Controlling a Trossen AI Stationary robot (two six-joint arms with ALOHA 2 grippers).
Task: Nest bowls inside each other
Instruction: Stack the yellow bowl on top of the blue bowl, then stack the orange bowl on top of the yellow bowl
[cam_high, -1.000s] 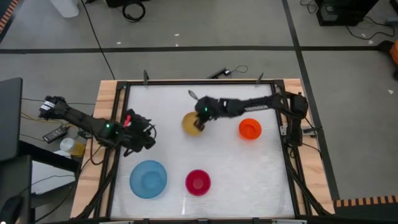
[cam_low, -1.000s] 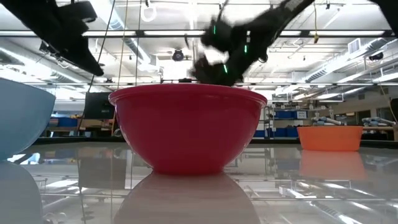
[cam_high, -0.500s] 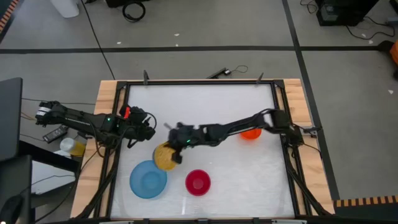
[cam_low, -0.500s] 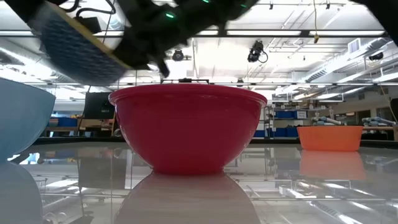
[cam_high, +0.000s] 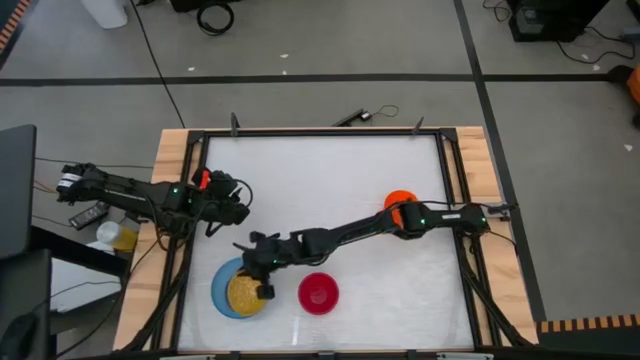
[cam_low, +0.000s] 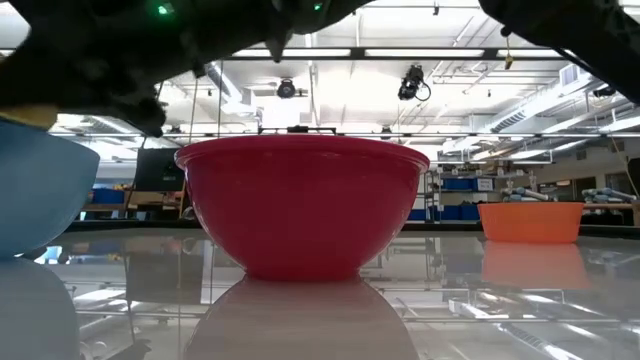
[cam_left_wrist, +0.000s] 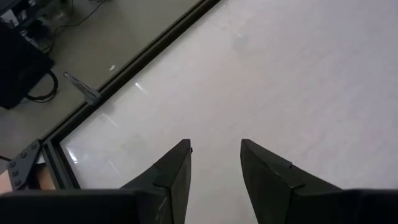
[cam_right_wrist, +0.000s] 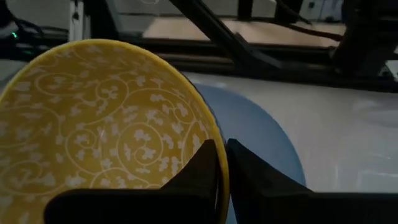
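The yellow bowl (cam_high: 243, 293) with its white scroll pattern (cam_right_wrist: 106, 118) lies in the mouth of the larger light blue bowl (cam_high: 222, 296) at the near left. My right gripper (cam_high: 262, 285) reaches across the table and is shut on the yellow bowl's rim. The red bowl (cam_high: 318, 293) stands on its base just right of the blue one. The orange bowl (cam_high: 397, 201) sits at the right, partly under my right arm. My left gripper (cam_left_wrist: 214, 155) hovers open over bare table near the left edge. My right gripper pinches the yellow bowl's rim (cam_right_wrist: 219, 163) on the side toward the table's right, one finger (cam_right_wrist: 202, 165) inside the bowl and one (cam_right_wrist: 245, 163) outside. The fingers come slanting down from the right. The bowl sits mouth up within the blue bowl (cam_right_wrist: 261, 134); whether it rests there I cannot tell.
A black frame (cam_high: 196, 160) and wooden boards (cam_high: 168, 150) border the white table. Bare table surface spreads across the far half and the near right. In the low view the red bowl (cam_low: 300, 205) fills the middle and the orange bowl (cam_low: 530, 222) stands at the right.
My right gripper has carried the yellow bowl from the table's middle toward the near left, stretching out over the table, and has brought it down into the blue bowl. The bowl was tilted on the way and now lies mouth up. My left gripper swung slightly toward the far edge.
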